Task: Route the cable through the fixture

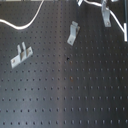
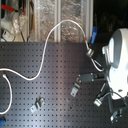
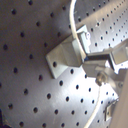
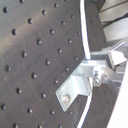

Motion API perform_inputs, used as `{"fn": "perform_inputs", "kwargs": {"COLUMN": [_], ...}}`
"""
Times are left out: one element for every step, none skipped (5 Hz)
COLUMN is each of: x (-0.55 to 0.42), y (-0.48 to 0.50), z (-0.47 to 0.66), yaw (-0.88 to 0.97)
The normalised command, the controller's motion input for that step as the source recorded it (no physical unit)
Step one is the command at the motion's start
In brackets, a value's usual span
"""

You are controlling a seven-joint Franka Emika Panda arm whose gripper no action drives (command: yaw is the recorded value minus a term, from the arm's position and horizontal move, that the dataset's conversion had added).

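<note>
The white cable (image 2: pixel 47 45) runs from the second exterior view's left edge, arcs up over the board's far edge and comes down to my gripper (image 2: pixel 91 78) under the white arm. In both wrist views the cable (image 3: pixel 74 25) (image 4: pixel 84 35) passes close beside a small angled metal bracket (image 3: pixel 64 54) (image 4: pixel 76 86) and into the gripper (image 3: pixel 101 64) (image 4: pixel 101 70), which looks shut on it. Another stretch hangs below the fingers (image 3: pixel 111 56). In the first exterior view the cable (image 1: pixel 27 24) shows only at the top edge, and the gripper is not clearly seen.
The black perforated board (image 1: pixel 65 90) carries three metal brackets: one at the first exterior view's left (image 1: pixel 21 54), one in the middle (image 1: pixel 74 32), one at the top right (image 1: pixel 105 14). Foil-lined bins (image 2: pixel 60 15) stand beyond the board's far edge.
</note>
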Motion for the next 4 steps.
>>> {"fn": "perform_inputs", "kwargs": {"x": [-0.442,-0.441,-0.424,-0.053], "y": [-0.090,-0.088,-0.088,-0.011], "z": [0.30,0.27,0.14,0.00], "yaw": [0.00,0.00,0.00,0.00]}}
